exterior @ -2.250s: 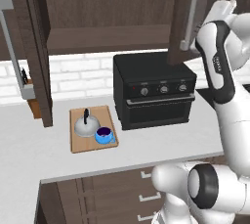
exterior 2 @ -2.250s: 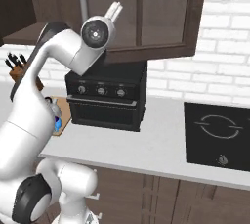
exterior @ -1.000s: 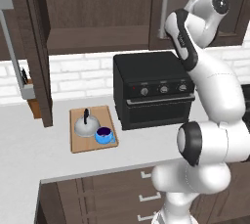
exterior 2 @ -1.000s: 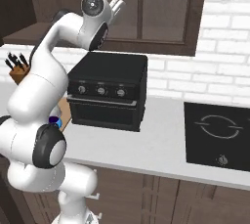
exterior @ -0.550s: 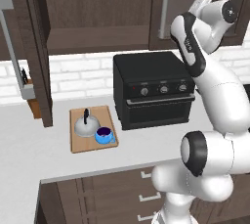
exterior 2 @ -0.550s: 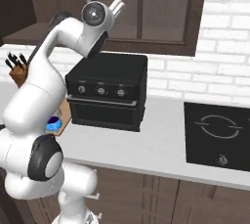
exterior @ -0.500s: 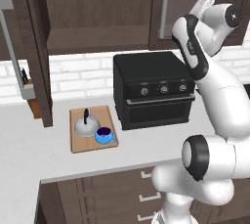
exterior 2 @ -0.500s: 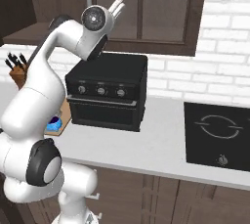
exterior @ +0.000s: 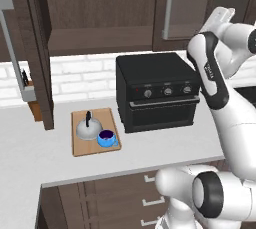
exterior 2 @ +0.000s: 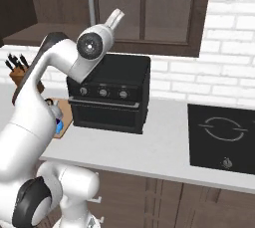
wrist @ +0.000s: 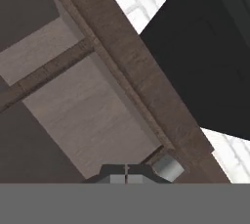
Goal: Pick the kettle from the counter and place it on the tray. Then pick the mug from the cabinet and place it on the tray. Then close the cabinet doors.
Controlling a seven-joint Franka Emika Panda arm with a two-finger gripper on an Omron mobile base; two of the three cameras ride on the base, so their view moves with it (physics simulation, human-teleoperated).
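The silver-grey kettle (exterior: 87, 130) and the blue mug (exterior: 106, 138) both stand on the wooden tray (exterior: 107, 116), on the counter (exterior: 150, 148) left of the black oven. My gripper (exterior: 223, 15) (exterior 2: 118, 14) is raised in front of the cabinet's (exterior: 100, 38) right door (exterior: 187, 3), which is shut. In the hand view the fingertips (wrist: 126, 172) are pressed together with nothing between them, close to the lower end of the door's silver handle (wrist: 168, 168). The left cabinet door (exterior: 36, 48) stands swung out, edge-on.
The black oven (exterior: 155, 90) sits on the counter right under my raised arm. A knife block (exterior 2: 17, 72) stands at the back left by the wall. A black stovetop (exterior 2: 224, 132) lies in the counter to the right.
The right cabinet door has swung shut. Since then my hand has drawn back from it, rightward and a little lower in the left base view. Kettle, mug and tray have not moved.
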